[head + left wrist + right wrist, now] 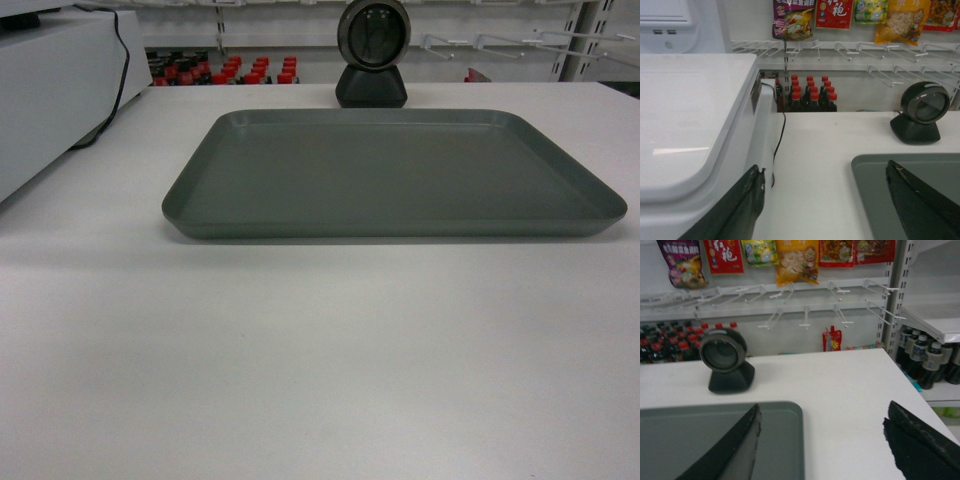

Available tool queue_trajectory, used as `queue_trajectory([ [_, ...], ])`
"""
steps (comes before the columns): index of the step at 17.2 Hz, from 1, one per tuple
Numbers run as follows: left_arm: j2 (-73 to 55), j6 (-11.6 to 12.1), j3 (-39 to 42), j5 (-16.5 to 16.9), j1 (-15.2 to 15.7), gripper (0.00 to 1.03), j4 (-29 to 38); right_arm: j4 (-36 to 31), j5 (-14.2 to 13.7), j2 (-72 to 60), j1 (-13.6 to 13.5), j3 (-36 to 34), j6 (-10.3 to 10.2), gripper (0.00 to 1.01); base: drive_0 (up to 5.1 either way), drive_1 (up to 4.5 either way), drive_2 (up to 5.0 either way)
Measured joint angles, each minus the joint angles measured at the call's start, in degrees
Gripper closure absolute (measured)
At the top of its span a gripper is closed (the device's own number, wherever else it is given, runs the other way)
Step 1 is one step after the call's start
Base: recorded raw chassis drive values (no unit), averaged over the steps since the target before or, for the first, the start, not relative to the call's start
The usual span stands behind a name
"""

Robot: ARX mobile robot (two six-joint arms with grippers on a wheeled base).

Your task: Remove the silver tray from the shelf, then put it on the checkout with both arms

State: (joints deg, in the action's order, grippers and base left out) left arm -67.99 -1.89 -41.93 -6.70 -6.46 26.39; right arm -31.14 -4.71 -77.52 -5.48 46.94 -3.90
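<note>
The head view shows neither arm at all; only the wrist views catch the grippers, and each shows just two dark finger shapes cut off by the lower edge. The pale grey box [55, 95] at the far left is cropped by the frame in both the head and left wrist views, and a black cable [779, 142] runs down its side to the counter. The bottles with red caps [810, 95] behind the counter are partly hidden by its far edge.

The silver tray [390, 172] lies flat on the checkout [320, 350], just in front of the round black scanner [372, 55] and apart from the box. Its far right corner shows in the right wrist view, its far left corner in the left wrist view; the rest is cut off there.

The left gripper [822, 202] has its fingers spread wide: in its view one finger [735, 210] overlaps the grey box, the other [922, 200] the tray's left end. That finger does not touch the tray.

The right gripper [822, 440] is likewise spread wide, with one finger [730, 447] overlapping the tray's right end in its view and the other [922, 440] the bare counter beyond the tray's rim. Nothing is clamped between either pair.

Snack bags [795, 260] hang on the back wall above white hooks.
</note>
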Motion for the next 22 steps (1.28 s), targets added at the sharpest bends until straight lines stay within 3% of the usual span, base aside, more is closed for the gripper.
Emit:
queue_trajectory([
  [2,5.2,0.8,7.8,0.8,1.2,0.47,4.1,-0.4,0.4,6.6,1.5,-8.4,2.3,0.43,0.0,0.00,0.0],
  [5,10.0,0.9,17.8,2.6,2.1,0.79,7.2,-1.6,1.3,17.4,2.3,-17.9,3.4,0.74,0.0,0.00,0.0],
  [6,11.6,0.9,20.7,2.8,2.6,0.89,8.0,-2.7,4.3,19.5,4.2,-20.7,3.5,0.85,0.0,0.00,0.0],
  [7,13.4,0.9,22.6,4.5,4.0,0.99,8.4,-3.3,4.4,20.7,5.3,-23.2,3.5,0.95,0.0,0.00,0.0],
  [8,15.3,1.0,24.6,6.1,6.2,1.01,9.0,-3.6,4.3,21.9,5.9,-26.3,3.5,0.99,0.0,0.00,0.0],
  [15,27.4,1.1,34.6,6.7,6.4,1.01,6.8,-3.3,4.5,34.0,5.7,-38.2,3.6,0.99,0.0,0.00,0.0],
  [22,39.7,1.1,39.2,6.7,6.4,1.01,-1.2,3.7,4.5,46.6,5.7,-43.6,3.6,0.99,0.0,0.00,0.0],
])
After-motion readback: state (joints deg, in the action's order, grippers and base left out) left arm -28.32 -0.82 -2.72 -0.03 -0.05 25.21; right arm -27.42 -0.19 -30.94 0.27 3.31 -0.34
